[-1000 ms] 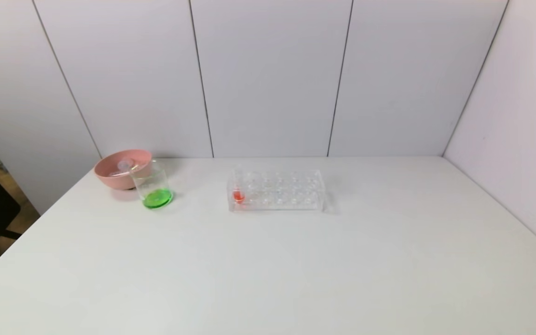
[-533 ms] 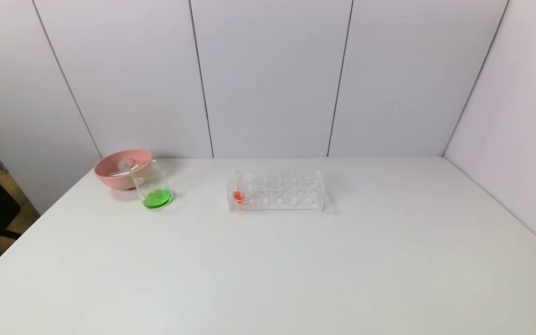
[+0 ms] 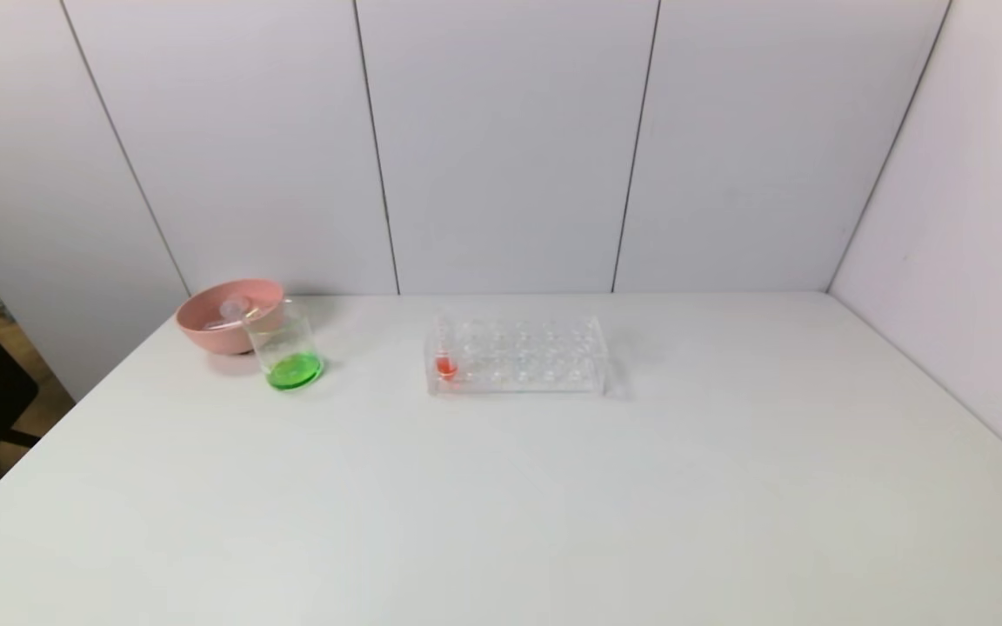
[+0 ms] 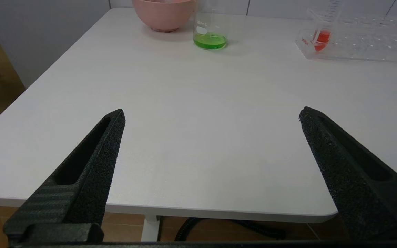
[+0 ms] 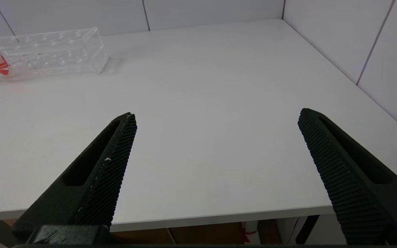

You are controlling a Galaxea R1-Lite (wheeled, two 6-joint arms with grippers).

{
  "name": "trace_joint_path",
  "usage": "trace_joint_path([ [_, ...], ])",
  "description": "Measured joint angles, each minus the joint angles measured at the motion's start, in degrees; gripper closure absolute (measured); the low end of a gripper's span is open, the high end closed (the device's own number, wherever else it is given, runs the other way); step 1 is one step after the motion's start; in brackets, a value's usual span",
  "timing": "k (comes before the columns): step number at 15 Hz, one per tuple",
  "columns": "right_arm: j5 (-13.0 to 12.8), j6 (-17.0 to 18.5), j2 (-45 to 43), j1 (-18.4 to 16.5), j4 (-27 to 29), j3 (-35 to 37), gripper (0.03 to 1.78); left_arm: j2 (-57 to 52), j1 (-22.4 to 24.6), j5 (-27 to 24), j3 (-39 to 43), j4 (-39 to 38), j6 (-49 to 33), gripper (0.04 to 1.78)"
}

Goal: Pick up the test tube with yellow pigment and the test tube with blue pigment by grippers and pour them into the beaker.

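The beaker (image 3: 285,352) stands at the far left of the table and holds green liquid; it also shows in the left wrist view (image 4: 210,31). No tube with yellow or blue liquid is in view. Clear tubes lie in the pink bowl (image 3: 221,322) behind the beaker; their contents cannot be told. A tube with red liquid (image 3: 445,363) stands in the clear rack (image 3: 518,356). My left gripper (image 4: 211,115) is open and empty over the table's near edge. My right gripper (image 5: 216,119) is open and empty there too. Neither gripper shows in the head view.
The white table (image 3: 501,504) is bounded by wall panels at the back and right. Its left edge drops off beside the pink bowl. The rack also shows in the left wrist view (image 4: 357,41) and the right wrist view (image 5: 43,53).
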Motion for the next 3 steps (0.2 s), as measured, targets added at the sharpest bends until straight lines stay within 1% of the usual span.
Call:
trace_joint_path([
  [3,0.04,0.0,0.0,0.0,-0.1,0.0,0.1,0.0,0.0,0.0,0.0,0.0,0.0,0.06],
])
